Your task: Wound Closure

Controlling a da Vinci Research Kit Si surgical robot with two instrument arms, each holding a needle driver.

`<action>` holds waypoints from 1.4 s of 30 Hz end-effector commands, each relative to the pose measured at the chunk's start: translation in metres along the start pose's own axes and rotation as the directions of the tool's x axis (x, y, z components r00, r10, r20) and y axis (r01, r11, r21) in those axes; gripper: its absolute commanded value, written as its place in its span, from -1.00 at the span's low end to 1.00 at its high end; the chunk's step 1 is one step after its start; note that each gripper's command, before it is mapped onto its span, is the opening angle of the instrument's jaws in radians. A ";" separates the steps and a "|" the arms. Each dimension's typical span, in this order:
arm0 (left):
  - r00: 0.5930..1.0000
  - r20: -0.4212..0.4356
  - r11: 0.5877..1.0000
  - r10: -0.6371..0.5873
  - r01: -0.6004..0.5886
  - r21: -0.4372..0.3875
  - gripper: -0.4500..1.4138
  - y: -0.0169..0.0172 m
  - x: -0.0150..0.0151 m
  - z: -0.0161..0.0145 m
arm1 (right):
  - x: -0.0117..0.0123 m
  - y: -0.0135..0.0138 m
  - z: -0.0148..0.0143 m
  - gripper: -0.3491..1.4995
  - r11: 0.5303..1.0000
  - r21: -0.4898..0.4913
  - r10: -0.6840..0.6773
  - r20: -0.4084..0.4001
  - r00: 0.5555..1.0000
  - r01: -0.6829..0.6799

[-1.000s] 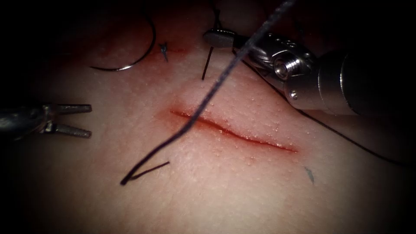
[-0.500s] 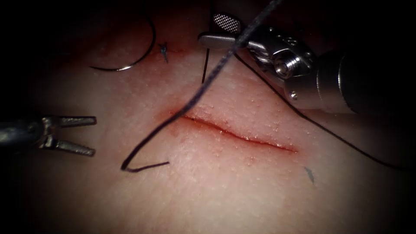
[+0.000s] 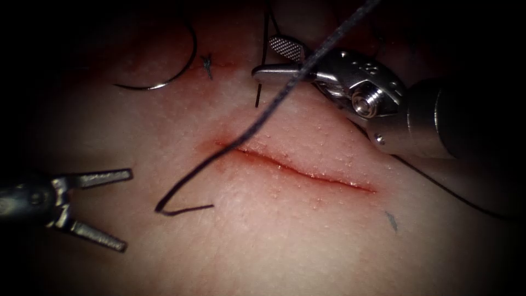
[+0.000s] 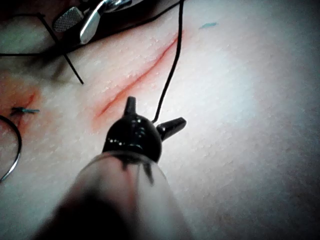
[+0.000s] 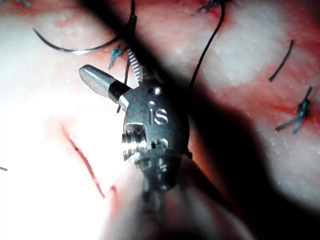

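Both claws (image 3: 104, 208) (image 3: 274, 57) agape, empty; needle (image 3: 170, 66) top lost in shadow.

Thread (image 3: 257, 118) slants across the cut (image 3: 296, 171) from 1 o'clock down to 7, so that diagonal's blocked. Needle (image 3: 164, 71) lies loose on the tissue (image 3: 285, 241) at 11. Tissue from 5 to 6 is wide open.

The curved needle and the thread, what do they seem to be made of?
The curved needle, lying free on the tissue left of the cut, looks like thin polished steel: a bright glint runs along its arc. The thread looks like dark matte fiber, possibly braided: no shine, slightly rough outline.
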 end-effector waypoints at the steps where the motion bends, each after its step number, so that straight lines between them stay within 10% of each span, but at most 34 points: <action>1: 1.000 -0.012 1.000 -0.015 0.015 0.008 0.55 0.0001 0.0005 0.0009 | -0.0008 -0.0004 0.0005 0.82 1.000 0.005 -0.001 0.003 1.000 0.001; 21: 0.976 -0.028 0.943 -0.215 0.215 0.252 0.57 -0.0003 0.0096 0.0019 | -0.0034 -0.0016 0.0014 0.67 0.999 0.003 -0.039 0.057 0.998 0.039; 42: 0.956 -0.011 0.908 -0.293 0.282 0.309 0.37 -0.0018 0.0168 0.0029 | -0.0048 -0.0022 0.0020 0.60 0.998 -0.005 -0.055 0.092 0.994 0.055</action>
